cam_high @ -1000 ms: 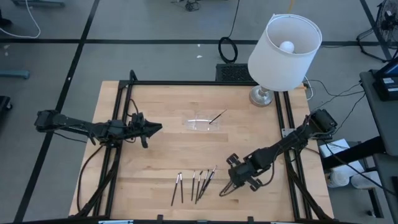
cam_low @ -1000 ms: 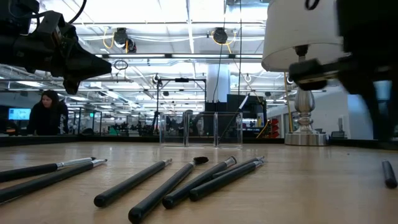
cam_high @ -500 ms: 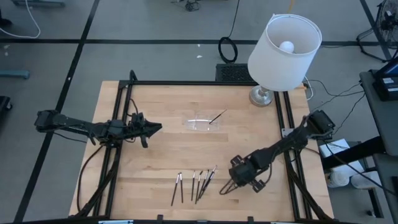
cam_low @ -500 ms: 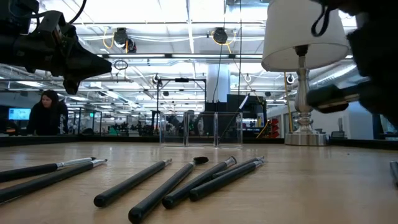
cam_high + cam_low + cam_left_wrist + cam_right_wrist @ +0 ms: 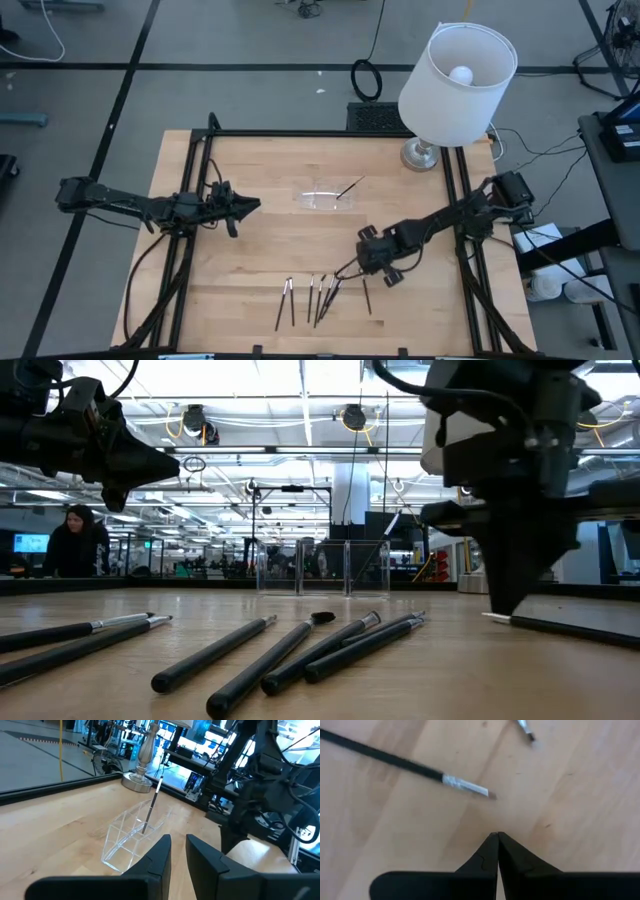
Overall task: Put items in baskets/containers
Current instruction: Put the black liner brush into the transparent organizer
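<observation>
The right pincer [image 5: 350, 270], closed and empty, had slid left to the brushes [image 5: 312, 296]; the left pincer [image 5: 252, 206] stayed slightly parted.

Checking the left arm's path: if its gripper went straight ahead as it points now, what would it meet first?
Probably the clear tray, straight ahead of the left gripper, with one brush leaning in it.
</observation>
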### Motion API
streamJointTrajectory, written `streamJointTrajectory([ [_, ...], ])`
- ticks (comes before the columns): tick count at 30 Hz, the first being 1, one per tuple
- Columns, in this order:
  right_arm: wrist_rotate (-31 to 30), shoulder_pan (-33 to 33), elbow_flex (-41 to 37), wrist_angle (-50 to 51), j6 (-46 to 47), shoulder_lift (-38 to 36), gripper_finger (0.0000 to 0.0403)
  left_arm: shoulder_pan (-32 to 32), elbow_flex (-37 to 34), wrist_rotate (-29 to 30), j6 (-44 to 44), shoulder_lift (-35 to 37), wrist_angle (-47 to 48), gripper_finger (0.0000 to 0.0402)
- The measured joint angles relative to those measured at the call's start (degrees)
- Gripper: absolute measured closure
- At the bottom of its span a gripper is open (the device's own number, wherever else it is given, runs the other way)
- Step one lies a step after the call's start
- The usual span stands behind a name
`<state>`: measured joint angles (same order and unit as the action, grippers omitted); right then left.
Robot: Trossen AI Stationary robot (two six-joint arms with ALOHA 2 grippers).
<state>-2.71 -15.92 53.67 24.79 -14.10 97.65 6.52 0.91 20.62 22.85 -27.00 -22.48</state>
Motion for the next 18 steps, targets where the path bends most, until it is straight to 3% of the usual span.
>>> streamJointTrajectory([
  [7,2.7,1.3,-0.1,-3.7,-3.1,0.1,0.0403,0.0,0.0,0.0,0.0,0.0,0.2,0.0337],
  [12,-2.7,-0.2,-0.3,-4.7,1.3,-2.6,0.0403,0.0,0.0,0.0,0.0,0.0,0.5,0.0337],
  [18,6.2,-8.5,-0.1,-14.8,3.3,-9.0,0.0403,0.0,0.0,0.2,-0.1,0.0,0.9,0.0337],
])
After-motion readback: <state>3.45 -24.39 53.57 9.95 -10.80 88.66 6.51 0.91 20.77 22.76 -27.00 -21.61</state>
